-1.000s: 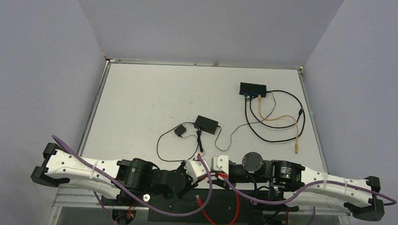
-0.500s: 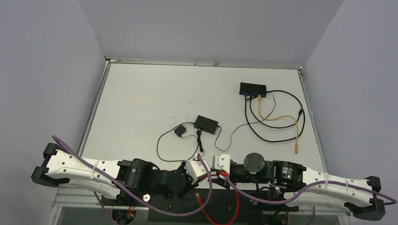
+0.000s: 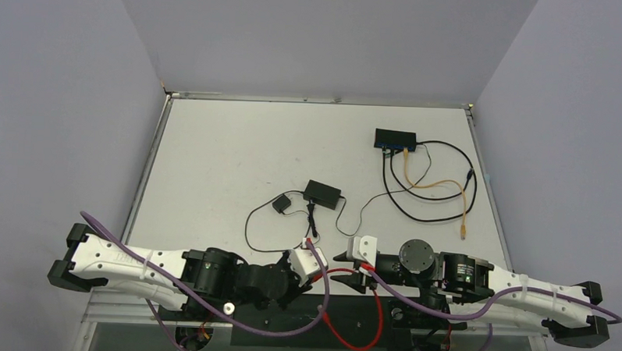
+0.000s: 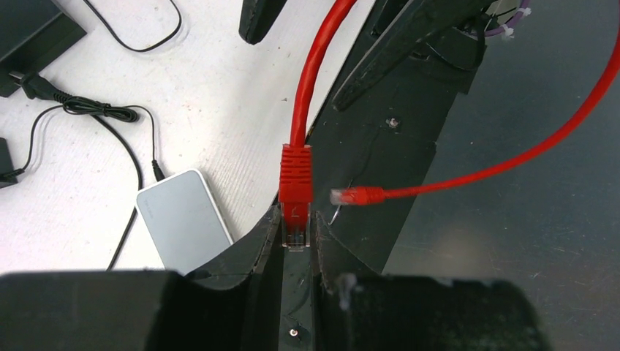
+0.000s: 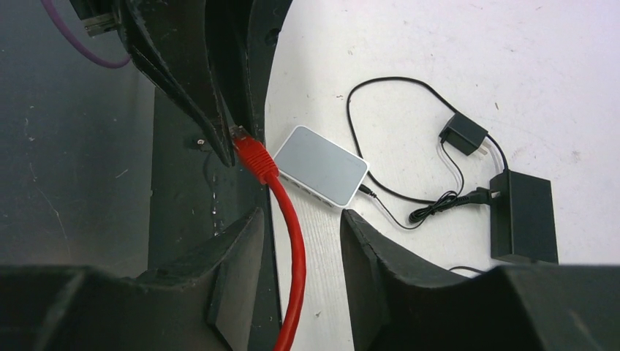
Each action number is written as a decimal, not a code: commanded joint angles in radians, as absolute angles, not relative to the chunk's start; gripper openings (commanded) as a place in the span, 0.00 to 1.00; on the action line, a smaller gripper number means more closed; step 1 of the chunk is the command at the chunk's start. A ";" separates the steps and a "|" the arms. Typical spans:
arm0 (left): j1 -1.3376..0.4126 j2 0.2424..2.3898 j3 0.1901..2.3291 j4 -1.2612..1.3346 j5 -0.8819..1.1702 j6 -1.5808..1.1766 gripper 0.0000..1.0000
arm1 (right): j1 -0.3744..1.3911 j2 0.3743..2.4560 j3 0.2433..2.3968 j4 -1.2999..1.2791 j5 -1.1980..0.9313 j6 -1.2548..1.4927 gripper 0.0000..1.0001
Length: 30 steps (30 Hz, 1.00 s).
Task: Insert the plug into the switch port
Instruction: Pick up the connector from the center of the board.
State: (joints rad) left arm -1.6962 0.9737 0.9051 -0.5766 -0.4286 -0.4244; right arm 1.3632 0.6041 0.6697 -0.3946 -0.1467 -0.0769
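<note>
A: Starting on the left: the left fingers [image 4: 257, 248] are clamped on the red plug [image 4: 295, 175], well above the near edge of the tabletop [image 3: 230, 157]. Its clear tip is tucked back between them

B: And the right fingers [image 5: 232, 256]?

A: Spread apart, straddling the red cable [image 5: 294, 241] without pinching it. I'd call this the pick-up and hand-over stage, with nothing inserted yet

B: Where's the target?

A: The switch [image 3: 395, 137] sits far back on the right, well apart from both arms. Its ports are too small to pick out from above

B: So what's next?

A: My read is that the tip faces the wrong way, so the right fingers need to take the plug behind its boot. Then carry it across, square it to the blue-trimmed face and press straight in. The trailing cable could snag

B: Give me the count, left to right

A: Two arms, one small black block [image 3: 281, 204], one adapter brick [image 3: 323, 193] and one grey-topped box [image 4: 183, 227]. There's one red cable with two plugs, the second plug [image 4: 356, 196] hanging loose. Then one switch and one orange cable [image 3: 456, 188]
</note>
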 commanded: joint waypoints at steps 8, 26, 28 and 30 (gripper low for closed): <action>-1.700 0.968 0.910 -0.557 -0.454 -0.417 0.00 | 1.370 0.627 0.687 -0.380 -0.128 -0.048 0.50; -1.700 0.983 0.900 -0.551 -0.443 -0.407 0.00 | 1.372 0.624 0.765 -0.441 -0.061 -0.057 0.43; -1.700 0.978 0.897 -0.550 -0.444 -0.407 0.00 | 1.373 0.632 0.778 -0.459 -0.060 -0.061 0.42; -1.700 0.974 0.895 -0.549 -0.445 -0.406 0.00 | 1.373 0.648 0.794 -0.485 -0.067 -0.065 0.42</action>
